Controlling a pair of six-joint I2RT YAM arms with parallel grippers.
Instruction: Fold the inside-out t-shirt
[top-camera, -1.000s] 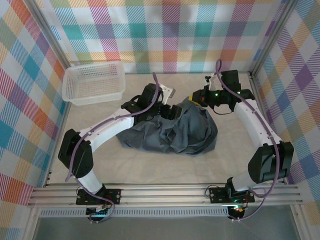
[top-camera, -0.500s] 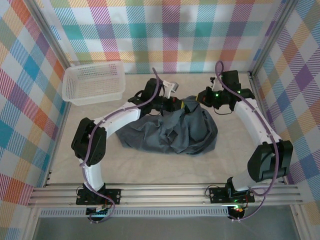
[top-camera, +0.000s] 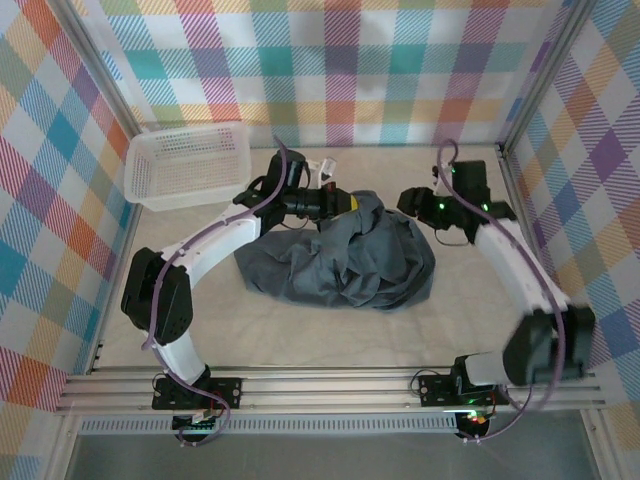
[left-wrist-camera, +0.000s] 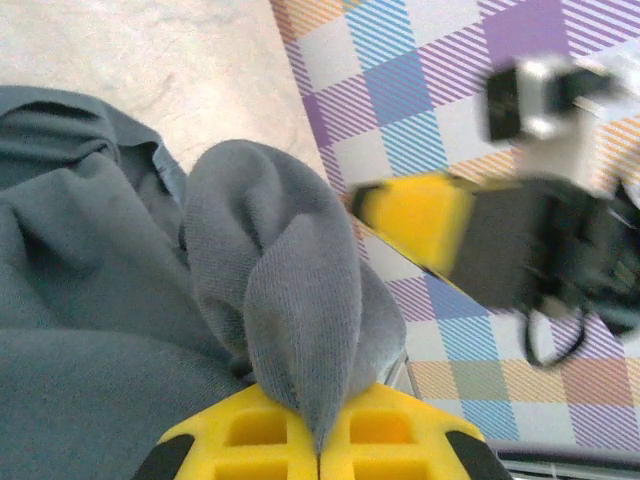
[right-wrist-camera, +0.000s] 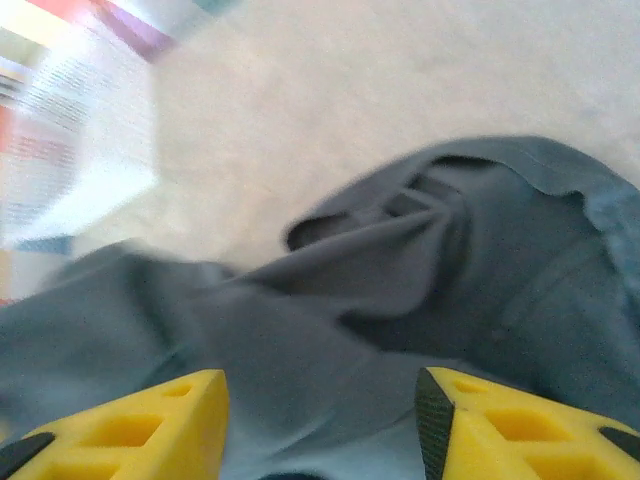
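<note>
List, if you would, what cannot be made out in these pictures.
- Top view: the dark blue-grey cloth t-shirt lies crumpled, and its own folds hide the neck and any tag.
- Left wrist view: the fold pinched in the shut left claw covers the fingertips' inner faces.
- Right wrist view: past the open right claw, the checkered backdrop at the left edge is too blurred to show its pattern clearly.

In the left wrist view the right gripper (left-wrist-camera: 405, 215) is a smeared blur. In the right wrist view the checkered backdrop is blurred and the t-shirt (right-wrist-camera: 400, 290) runs off the right edge.
</note>
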